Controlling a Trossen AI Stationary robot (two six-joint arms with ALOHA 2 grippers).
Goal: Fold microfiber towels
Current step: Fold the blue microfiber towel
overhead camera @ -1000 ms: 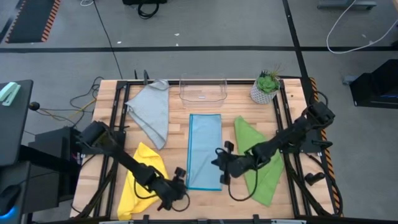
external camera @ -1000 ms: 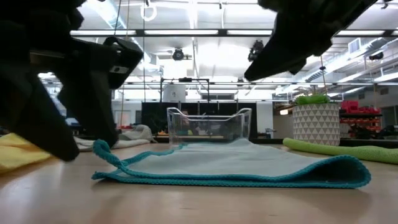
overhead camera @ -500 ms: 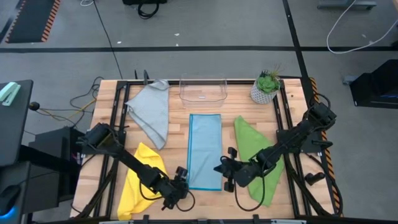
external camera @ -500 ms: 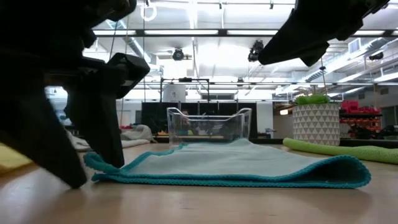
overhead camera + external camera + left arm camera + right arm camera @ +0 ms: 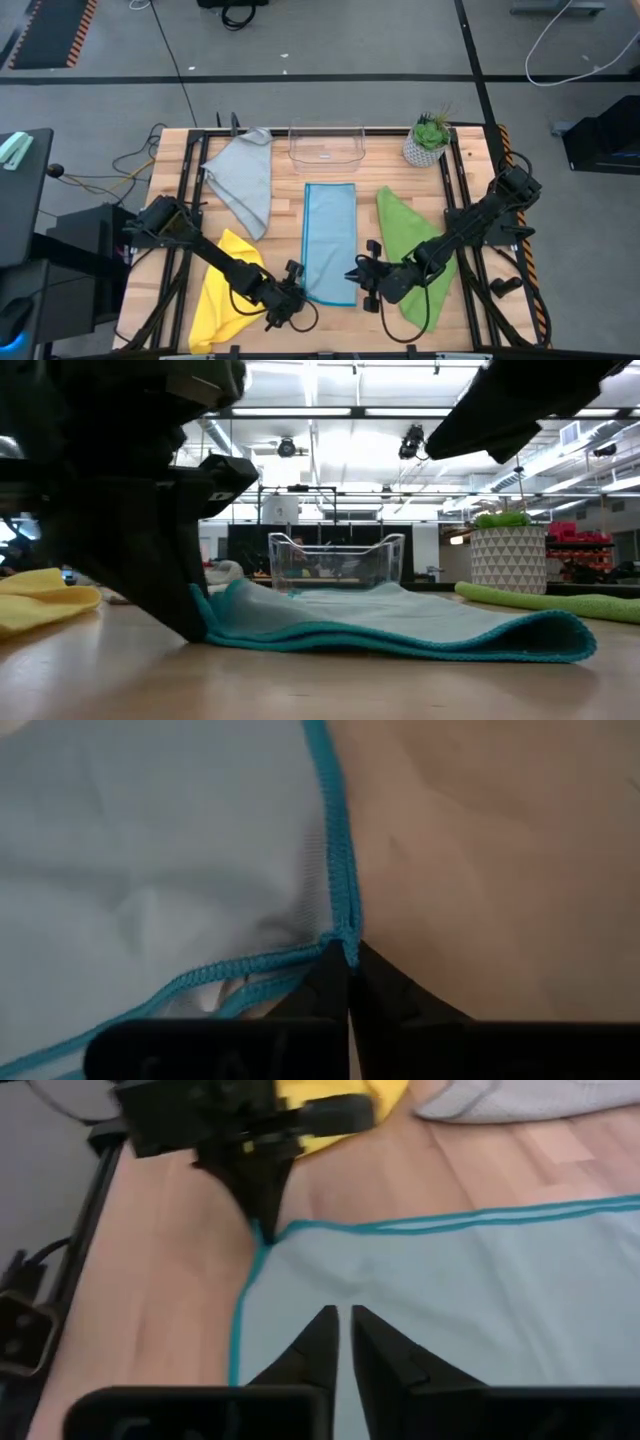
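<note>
The light blue towel [image 5: 329,243], folded in half into a long strip, lies in the middle of the table. Its fold runs along the right side [image 5: 560,635]. My left gripper [image 5: 301,292] is at the towel's near left corner, shut on it. My right gripper [image 5: 344,1320] hovers over the near right part of the strip. A narrow gap shows between its fingers, and nothing is in it. A grey towel [image 5: 245,180] lies at the far left, a yellow towel [image 5: 228,290] at the near left and a green towel [image 5: 415,255] on the right. My left gripper pinches the light blue towel's near left corner [image 5: 345,925] between its two fingertips. Two hemmed edges run into the pinch, so both layers seem caught. The fingers slant down from the near left. The corner [image 5: 215,610] is humped slightly off the table; the rest lies flat.
A clear plastic container [image 5: 326,145] stands at the far edge behind the blue towel. A potted plant [image 5: 428,140] is at the far right. Black rails [image 5: 185,200] run along both sides of the table. Bare wood shows between the towels.
My left gripper has moved right onto the blue towel's near left corner, sunk a little and shut on it. The corner, which curled loose on the table, now humps up against the fingers. My right gripper has drifted toward the near edge.
</note>
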